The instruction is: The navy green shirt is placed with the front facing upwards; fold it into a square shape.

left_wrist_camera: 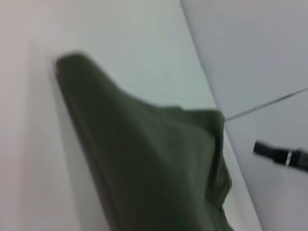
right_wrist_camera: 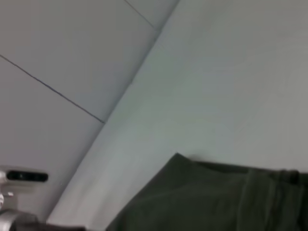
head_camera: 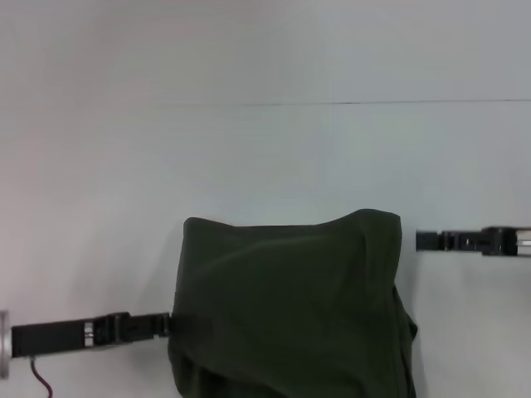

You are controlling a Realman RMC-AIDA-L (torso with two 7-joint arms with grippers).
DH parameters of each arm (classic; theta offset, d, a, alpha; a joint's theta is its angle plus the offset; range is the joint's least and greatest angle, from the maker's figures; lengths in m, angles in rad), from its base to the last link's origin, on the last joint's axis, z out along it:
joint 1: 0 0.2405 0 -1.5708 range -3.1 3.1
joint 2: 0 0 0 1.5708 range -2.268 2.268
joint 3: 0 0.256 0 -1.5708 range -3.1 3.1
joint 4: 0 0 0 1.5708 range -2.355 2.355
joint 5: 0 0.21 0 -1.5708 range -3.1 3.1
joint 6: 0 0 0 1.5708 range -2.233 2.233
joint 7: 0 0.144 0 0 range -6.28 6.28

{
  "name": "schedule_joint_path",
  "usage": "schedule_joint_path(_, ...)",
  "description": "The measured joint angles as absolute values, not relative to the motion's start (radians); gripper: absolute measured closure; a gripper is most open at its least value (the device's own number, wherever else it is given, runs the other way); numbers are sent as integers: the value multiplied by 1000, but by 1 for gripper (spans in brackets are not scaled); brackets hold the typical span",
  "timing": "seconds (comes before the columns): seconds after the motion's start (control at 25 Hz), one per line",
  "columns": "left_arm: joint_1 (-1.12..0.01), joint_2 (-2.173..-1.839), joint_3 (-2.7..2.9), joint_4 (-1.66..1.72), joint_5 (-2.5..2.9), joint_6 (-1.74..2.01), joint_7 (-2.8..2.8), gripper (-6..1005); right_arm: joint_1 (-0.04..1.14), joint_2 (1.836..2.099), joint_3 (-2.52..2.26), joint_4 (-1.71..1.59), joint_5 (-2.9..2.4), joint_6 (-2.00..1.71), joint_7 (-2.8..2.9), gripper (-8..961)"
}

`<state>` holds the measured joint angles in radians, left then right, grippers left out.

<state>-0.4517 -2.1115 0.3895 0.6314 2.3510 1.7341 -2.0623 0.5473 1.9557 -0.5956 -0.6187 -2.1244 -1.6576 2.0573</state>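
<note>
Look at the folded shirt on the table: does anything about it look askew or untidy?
Yes. The navy green shirt is not a neat square: its right side bulges and sags lower, with wrinkled cloth. The left end effector touches its left edge; the right end effector stands apart.

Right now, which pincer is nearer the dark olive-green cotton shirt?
Left. The left pincer meets the dark olive-green cotton shirt at its left edge; the right pincer hangs clear beyond its right corner.
</note>
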Motion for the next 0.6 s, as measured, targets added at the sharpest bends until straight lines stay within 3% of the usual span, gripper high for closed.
schedule_joint_path(0.2, -437, -2104, 351, 663, 2342, 1754, -2002, 551, 550, 1958, -597, -590, -2189, -1650, 2071, 145)
schedule_joint_path(0.32, -436, -2100, 347, 677, 2346, 1754, -1975, 283, 546, 1959, -597, -573, -2193, -1641, 2068, 144)
schedule_joint_path(0.6, -441, -2100, 293, 668, 2258, 1752, -1864, 153, 542, 1983, -643, -543, -2196, -1573, 2059, 144)
